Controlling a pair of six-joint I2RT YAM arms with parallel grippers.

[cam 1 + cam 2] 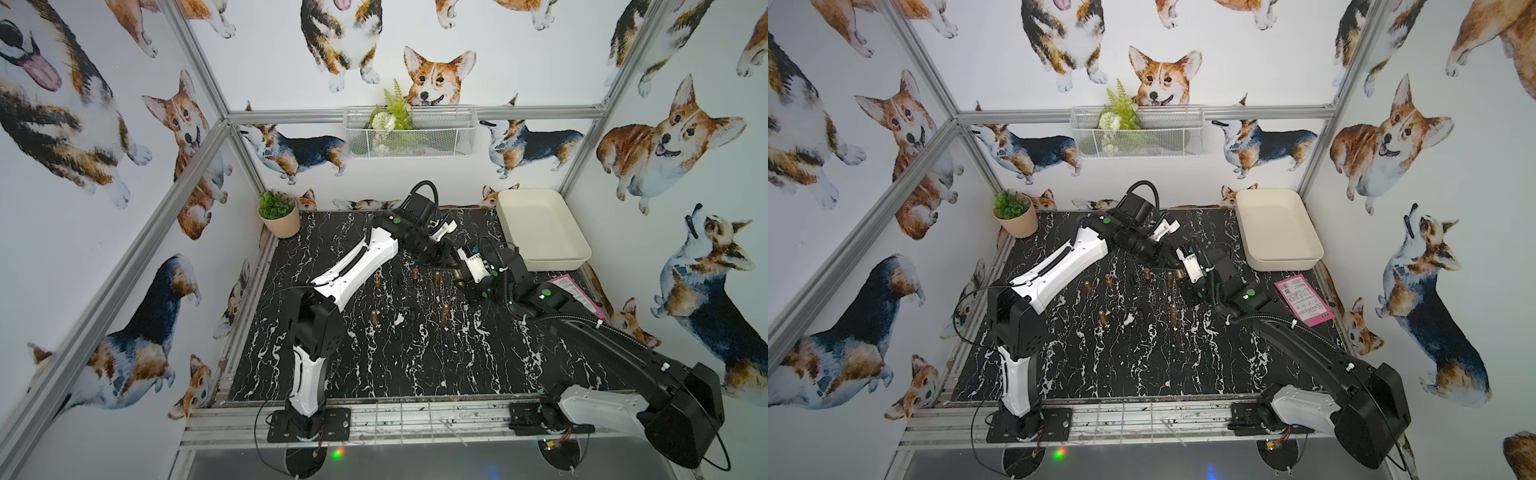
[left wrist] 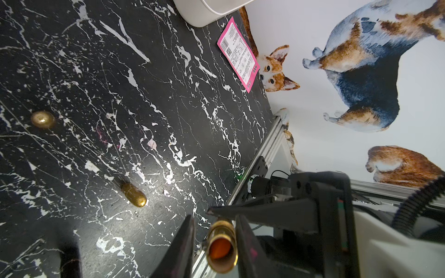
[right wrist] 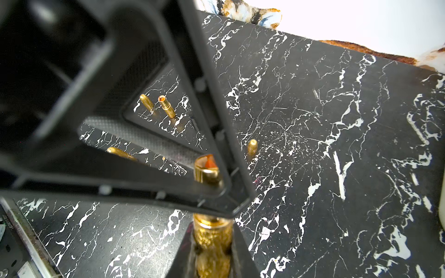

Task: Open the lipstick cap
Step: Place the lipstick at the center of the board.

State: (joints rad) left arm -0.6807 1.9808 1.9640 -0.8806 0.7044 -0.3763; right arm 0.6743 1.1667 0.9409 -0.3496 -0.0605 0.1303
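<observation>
A gold lipstick (image 3: 212,240) is held off the black marble table (image 1: 374,353) between both arms. My right gripper (image 3: 213,225) is shut on its textured gold body. The far end is uncapped, with the orange stick (image 3: 208,162) showing. My left gripper (image 2: 216,217) straddles that smooth gold end (image 2: 221,245): one finger touches it and the other stands a sliver off. In both top views the grippers meet at the table's right middle (image 1: 457,275) (image 1: 1179,274). No cap sits on this lipstick. I cannot tell which piece on the table is the lipstick cap.
Several gold bullet-shaped pieces stand on the table (image 1: 377,282) (image 1: 444,313) (image 2: 133,195), one of them uncapped with an orange tip (image 3: 166,106). A cream tray (image 1: 540,232) is at the back right, a pink card (image 1: 577,291) by the right edge, a potted plant (image 1: 276,214) at the back left.
</observation>
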